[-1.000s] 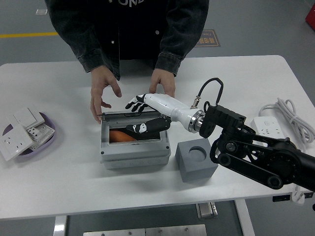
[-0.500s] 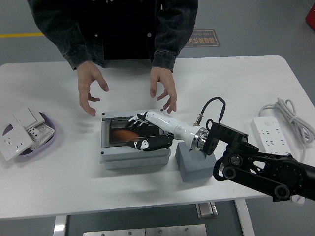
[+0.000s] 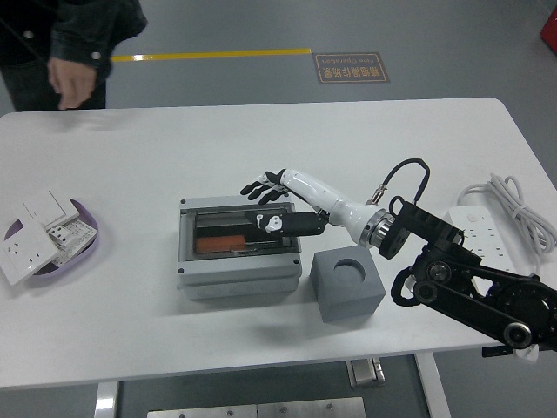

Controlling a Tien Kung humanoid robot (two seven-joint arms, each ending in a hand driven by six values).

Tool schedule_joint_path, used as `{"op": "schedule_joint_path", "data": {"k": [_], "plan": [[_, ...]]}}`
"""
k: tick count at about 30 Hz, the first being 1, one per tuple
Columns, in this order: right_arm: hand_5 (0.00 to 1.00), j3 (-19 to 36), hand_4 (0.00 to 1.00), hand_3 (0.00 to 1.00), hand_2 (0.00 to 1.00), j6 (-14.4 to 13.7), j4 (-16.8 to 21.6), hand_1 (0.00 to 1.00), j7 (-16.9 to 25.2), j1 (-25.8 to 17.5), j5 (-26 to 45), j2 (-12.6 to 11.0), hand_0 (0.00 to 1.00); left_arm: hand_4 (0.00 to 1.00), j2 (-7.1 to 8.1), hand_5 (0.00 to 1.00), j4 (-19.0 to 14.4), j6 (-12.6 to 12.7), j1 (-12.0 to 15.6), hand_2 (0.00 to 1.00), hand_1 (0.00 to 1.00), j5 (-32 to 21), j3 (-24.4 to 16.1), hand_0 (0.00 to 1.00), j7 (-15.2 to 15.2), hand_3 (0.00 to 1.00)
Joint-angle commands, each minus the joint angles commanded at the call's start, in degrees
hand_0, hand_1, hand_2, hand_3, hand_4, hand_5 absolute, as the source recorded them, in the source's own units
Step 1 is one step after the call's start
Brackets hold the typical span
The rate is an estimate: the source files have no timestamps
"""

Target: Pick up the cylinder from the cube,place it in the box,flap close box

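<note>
The grey box sits at the table's middle with its clear lid lying flat over it. Through the lid the orange cylinder shows inside, lying on its side. The grey cube stands just right of the box, and its round socket holds nothing. My right hand reaches in from the right over the box's back right corner. Its fingers are spread and hold nothing, and the thumb lies over the lid's right part. I cannot tell whether it touches the lid.
A purple bowl with white wall sockets sits at the left edge. A white power strip and its coiled cable lie at the right. A person stands off the far left corner, one hand hanging there.
The person has drawn both hands off the box and stepped away to the far left. The lid has come down flat. My right hand has shifted up and right across the box.
</note>
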Motion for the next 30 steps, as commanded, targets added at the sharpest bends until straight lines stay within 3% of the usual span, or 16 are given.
{"op": "schedule_joint_path", "data": {"k": [3, 6, 14, 17, 22, 30], "plan": [[0.448, 5.7, 0.627, 0.733, 0.696, -0.46, -0.36, 0.648, 0.51, -3.45, -3.91, 0.62, 0.698, 0.72, -0.08, 0.301, 0.0, -0.02, 0.09, 0.594, 0.667, 0.2, 0.09, 0.64, 0.31, 0.661], [0.446, 11.55, 0.636, 0.729, 0.694, -0.73, -3.35, 0.648, 2.46, -7.21, -4.26, 2.56, 0.694, 0.718, -0.2, 0.302, 0.0, -0.04, 0.34, 0.593, 0.668, 0.11, 0.43, 0.641, 0.53, 0.659], [0.447, 26.46, 0.636, 0.722, 0.69, 1.16, -12.58, 0.645, 12.19, -18.12, 5.45, 9.01, 0.69, 0.718, -0.86, 0.301, 0.0, 0.08, 1.16, 0.593, 0.667, -0.44, 0.68, 0.64, 0.86, 0.659], [0.424, 30.92, 0.641, 0.716, 0.687, 1.68, -13.89, 0.645, 15.21, -21.06, 8.44, 10.59, 0.68, 0.718, -1.07, 0.3, 0.0, 0.09, 1.25, 0.594, 0.667, -0.67, 0.82, 0.64, 0.85, 0.659], [0.419, 38.22, 0.653, 0.704, 0.685, 3.06, -15.84, 0.655, 18.66, -23.66, 13.51, 11.58, 0.694, 0.718, -1.15, 0.299, 0.0, 0.12, 1.26, 0.593, 0.668, -0.97, 0.97, 0.64, 0.81, 0.659], [0.416, 47.66, 0.685, 0.7, 0.686, 4.24, -16.79, 0.656, 20.4, -25.7, 17.49, 11.78, 0.705, 0.717, -0.87, 0.298, 0.0, -0.03, 1.2, 0.593, 0.668, -0.6, 1.11, 0.64, 1.0, 0.659]]}}
